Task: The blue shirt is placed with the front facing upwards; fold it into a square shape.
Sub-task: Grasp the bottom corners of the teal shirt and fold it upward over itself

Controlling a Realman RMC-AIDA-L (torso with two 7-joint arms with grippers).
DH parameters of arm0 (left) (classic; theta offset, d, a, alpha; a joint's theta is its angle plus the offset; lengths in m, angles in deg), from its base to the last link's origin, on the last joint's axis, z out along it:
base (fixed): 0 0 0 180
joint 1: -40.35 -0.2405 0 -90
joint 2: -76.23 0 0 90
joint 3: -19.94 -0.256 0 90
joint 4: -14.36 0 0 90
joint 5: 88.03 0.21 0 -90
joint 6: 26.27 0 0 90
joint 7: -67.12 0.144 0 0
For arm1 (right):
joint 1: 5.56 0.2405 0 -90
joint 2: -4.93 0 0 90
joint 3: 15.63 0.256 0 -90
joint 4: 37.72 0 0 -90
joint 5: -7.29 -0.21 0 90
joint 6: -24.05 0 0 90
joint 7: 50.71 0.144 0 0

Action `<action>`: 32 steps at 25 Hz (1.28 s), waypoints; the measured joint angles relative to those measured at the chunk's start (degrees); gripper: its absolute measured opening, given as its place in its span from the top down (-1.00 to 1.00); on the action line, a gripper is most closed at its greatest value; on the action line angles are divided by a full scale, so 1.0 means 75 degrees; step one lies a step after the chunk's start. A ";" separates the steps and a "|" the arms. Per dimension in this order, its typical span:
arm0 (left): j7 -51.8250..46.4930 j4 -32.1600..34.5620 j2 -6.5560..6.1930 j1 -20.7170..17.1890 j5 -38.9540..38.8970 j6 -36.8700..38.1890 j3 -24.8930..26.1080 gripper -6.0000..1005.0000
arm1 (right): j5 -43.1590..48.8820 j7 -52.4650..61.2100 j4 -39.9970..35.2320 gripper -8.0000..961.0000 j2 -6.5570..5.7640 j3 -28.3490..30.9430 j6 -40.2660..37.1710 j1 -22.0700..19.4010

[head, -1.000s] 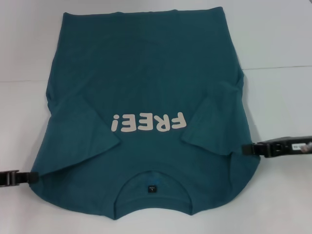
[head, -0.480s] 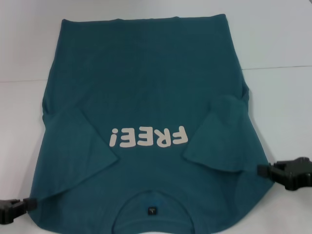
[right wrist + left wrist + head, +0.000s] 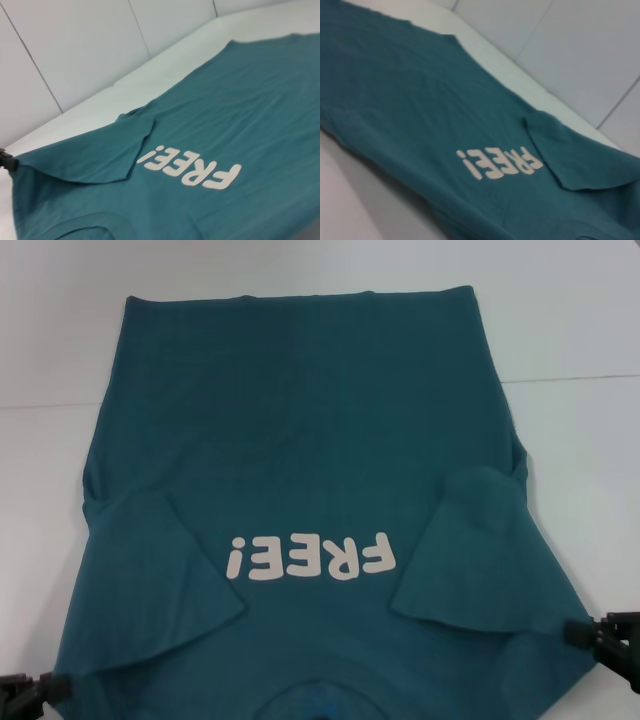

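Observation:
The blue shirt [image 3: 300, 440] lies front up on the white table, hem at the far end and collar toward me, partly cut off by the head view's bottom edge. Its white "FREE!" lettering [image 3: 308, 558] reads upside down. Both sleeves are folded inward onto the chest, one on the left [image 3: 160, 580] and one on the right [image 3: 480, 550]. My left gripper [image 3: 40, 692] grips the near left shoulder corner and my right gripper [image 3: 585, 635] the near right shoulder corner. The wrist views show the shirt [image 3: 420, 110] [image 3: 240, 115] at a slant.
White table [image 3: 580, 320] surrounds the shirt on the far side and on both sides, with a thin seam [image 3: 570, 380] running across it. A pale panelled wall [image 3: 75, 50] stands behind the table's edge.
Both grippers have moved toward me, dragging the shirt along the table. The lettering and folded sleeves have slid nearer, and the neck label has dropped out of the head view.

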 joint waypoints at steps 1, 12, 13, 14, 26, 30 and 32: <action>0.0144 -0.0039 -0.0010 -0.0042 0.0000 0.0117 0.0041 0.95 | 0.0009 -0.0176 0.0067 0.91 -0.0017 0.0095 -0.0045 -0.0047; 0.1328 -0.0153 0.0067 -0.0562 0.0005 0.0903 0.0172 0.95 | 0.0046 -0.1353 0.0253 0.91 0.0021 0.0330 -0.0464 -0.0500; 0.1395 -0.0157 0.0069 -0.0602 0.0027 0.0968 0.0191 0.95 | 0.0048 -0.1451 0.0289 0.91 0.0022 0.0336 -0.0510 -0.0549; 0.1451 -0.0159 0.0075 -0.0636 0.0048 0.1020 0.0207 0.95 | 0.0049 -0.1538 0.0322 0.91 0.0022 0.0338 -0.0560 -0.0592; 0.1605 -0.0313 0.0098 -0.0597 0.0072 0.1114 0.0196 0.95 | 0.0038 -0.1971 0.0470 0.91 0.0015 0.0715 -0.1073 -0.0771; 0.1625 -0.0349 0.0101 -0.0554 -0.0009 0.1104 0.0235 0.95 | 0.0039 -0.1988 0.0470 0.91 0.0016 0.0765 -0.1064 -0.0791; 0.1626 -0.0349 0.0126 -0.0477 -0.0065 0.1096 0.0240 0.95 | 0.0018 -0.1989 0.0470 0.91 0.0027 0.0768 -0.1067 -0.0755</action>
